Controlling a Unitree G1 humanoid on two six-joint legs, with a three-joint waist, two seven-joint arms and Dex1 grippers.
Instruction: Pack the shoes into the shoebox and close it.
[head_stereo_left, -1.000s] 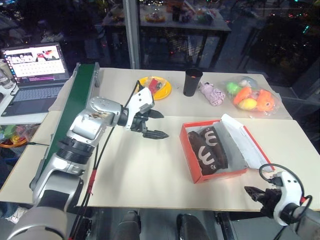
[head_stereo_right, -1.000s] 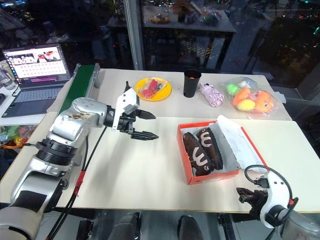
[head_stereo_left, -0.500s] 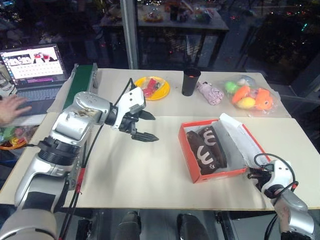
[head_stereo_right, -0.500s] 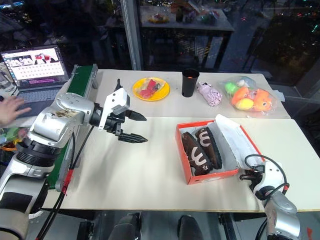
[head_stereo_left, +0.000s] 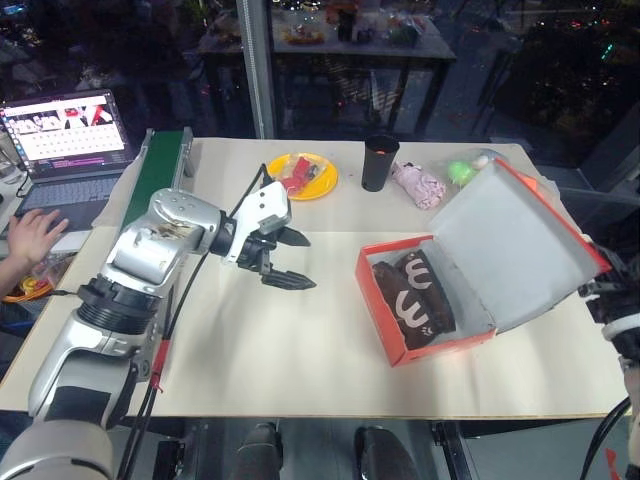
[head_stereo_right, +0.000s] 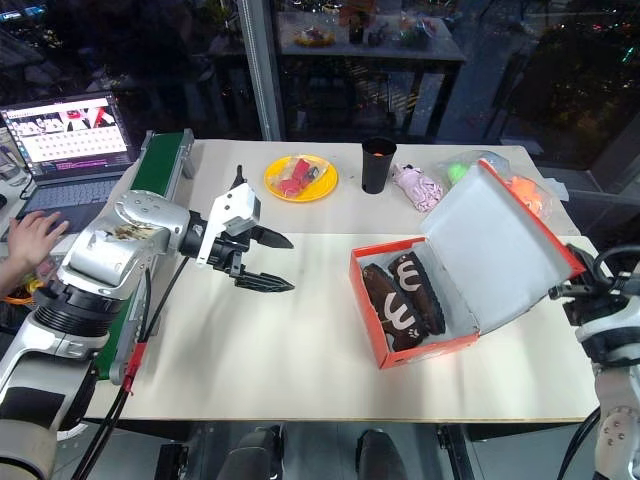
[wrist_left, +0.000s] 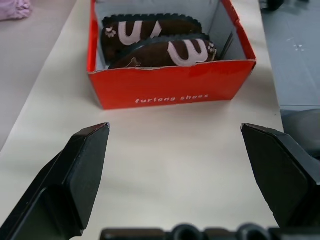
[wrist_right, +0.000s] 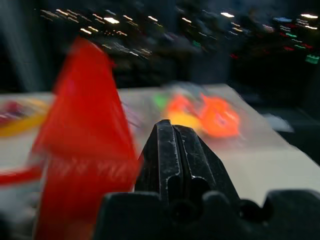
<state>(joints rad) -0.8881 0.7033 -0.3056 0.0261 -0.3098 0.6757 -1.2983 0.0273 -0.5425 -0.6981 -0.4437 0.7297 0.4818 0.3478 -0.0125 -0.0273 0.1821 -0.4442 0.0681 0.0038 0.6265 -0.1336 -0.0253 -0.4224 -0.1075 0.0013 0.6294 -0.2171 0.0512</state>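
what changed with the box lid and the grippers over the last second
The lid swung up from lying flat to half raised, pushed by the shut right gripper, which rose beside it. The left gripper stayed open over the table; both shoes stayed in the shoebox.

shoes (head_stereo_left: 413, 297): brown pair, side by side inside | shoebox (head_stereo_left: 425, 345): red-orange, lid half-raised

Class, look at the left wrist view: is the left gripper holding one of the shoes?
No. The left gripper stands open over bare table, while both shoes lie inside the shoebox ahead of it.
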